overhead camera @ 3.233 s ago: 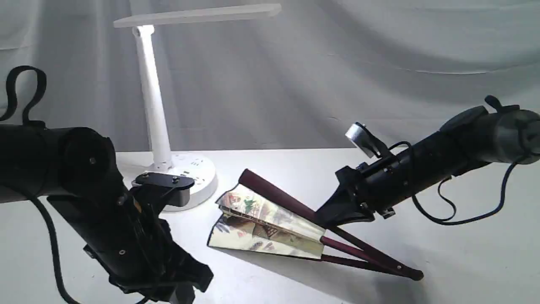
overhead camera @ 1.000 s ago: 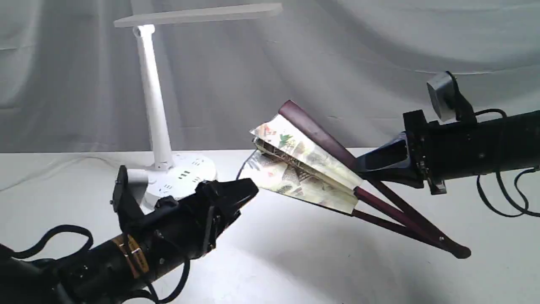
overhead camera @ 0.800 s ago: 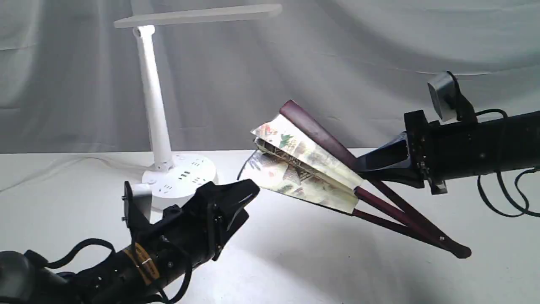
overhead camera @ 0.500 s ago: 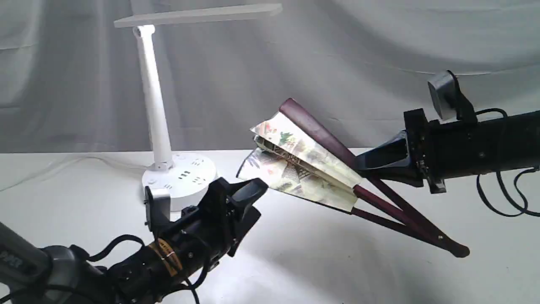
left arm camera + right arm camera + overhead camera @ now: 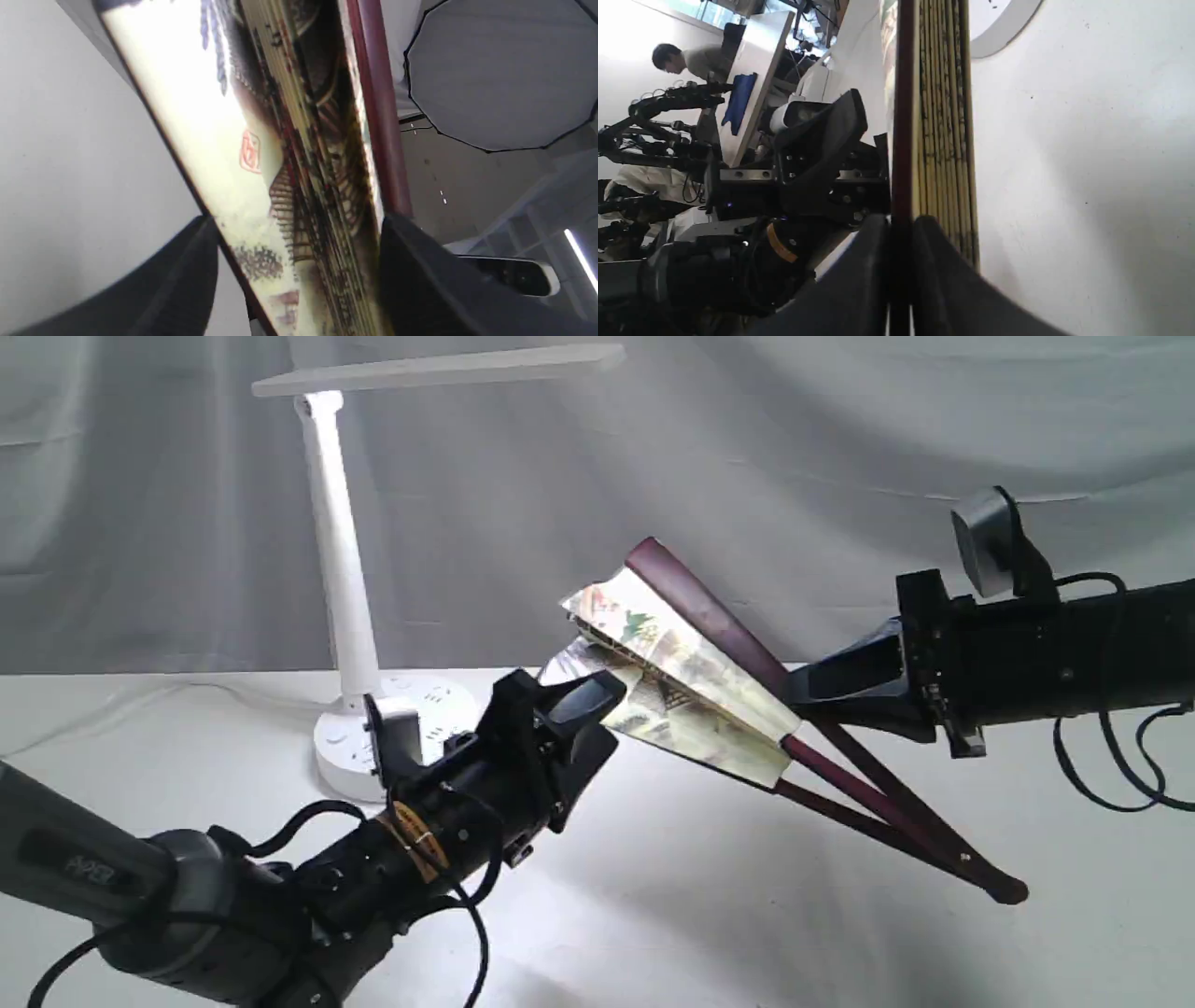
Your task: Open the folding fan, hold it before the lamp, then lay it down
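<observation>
Our right gripper [image 5: 792, 689] points in level from the side, pinched tight on the maroon outer rib of the folding fan [image 5: 686, 667]. Our left gripper [image 5: 583, 709] angles up from below, jaws spread wide either side of the painted leaf. The fan hangs partly open above the table [image 5: 709, 933], right of the lamp [image 5: 341, 569]
</observation>
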Robot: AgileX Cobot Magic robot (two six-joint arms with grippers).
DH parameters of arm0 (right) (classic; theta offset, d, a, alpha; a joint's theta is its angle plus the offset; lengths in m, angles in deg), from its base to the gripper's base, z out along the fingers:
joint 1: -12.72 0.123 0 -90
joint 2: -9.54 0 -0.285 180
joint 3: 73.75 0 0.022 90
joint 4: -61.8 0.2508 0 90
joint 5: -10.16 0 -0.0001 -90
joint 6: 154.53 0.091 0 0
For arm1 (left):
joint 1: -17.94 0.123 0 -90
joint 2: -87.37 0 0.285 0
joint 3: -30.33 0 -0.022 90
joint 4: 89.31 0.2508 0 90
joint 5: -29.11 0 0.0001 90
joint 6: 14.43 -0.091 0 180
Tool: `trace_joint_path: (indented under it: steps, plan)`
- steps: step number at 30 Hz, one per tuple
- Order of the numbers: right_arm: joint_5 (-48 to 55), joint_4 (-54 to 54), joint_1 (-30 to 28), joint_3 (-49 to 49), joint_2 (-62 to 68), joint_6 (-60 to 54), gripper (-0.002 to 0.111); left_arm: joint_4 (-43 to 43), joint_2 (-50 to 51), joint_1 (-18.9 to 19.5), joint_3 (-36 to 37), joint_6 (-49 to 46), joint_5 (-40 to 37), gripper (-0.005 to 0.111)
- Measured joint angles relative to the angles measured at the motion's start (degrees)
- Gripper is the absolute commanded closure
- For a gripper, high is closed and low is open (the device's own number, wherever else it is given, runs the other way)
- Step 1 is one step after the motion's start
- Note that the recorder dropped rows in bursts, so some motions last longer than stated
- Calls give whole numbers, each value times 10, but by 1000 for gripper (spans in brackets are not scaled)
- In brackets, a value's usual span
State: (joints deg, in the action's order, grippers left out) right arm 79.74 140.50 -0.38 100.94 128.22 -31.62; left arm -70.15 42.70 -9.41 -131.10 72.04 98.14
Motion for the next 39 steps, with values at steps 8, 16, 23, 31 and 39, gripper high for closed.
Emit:
trace_joint_path:
  steps: [8, 16, 23, 31, 39]
  plan:
    - [0, 19, 0, 0, 0, 0, 108, 1, 26, 0, -8, 4, 5, 55]
    - [-1, 19, 19, 0, 0, -2, 108, -14, 45, 0, -27, 37, 3, 55]
    - [-1, 22, 24, 0, 0, -2, 108, -8, 45, 0, -34, 58, 4, 61]
    - [-9, 21, 41, 0, 0, -2, 108, -14, 45, 0, -35, 63, 9, 94]
    - [-19, 5, 42, -1, 2, -2, 108, -24, 45, 0, -35, 91, 32, 107]
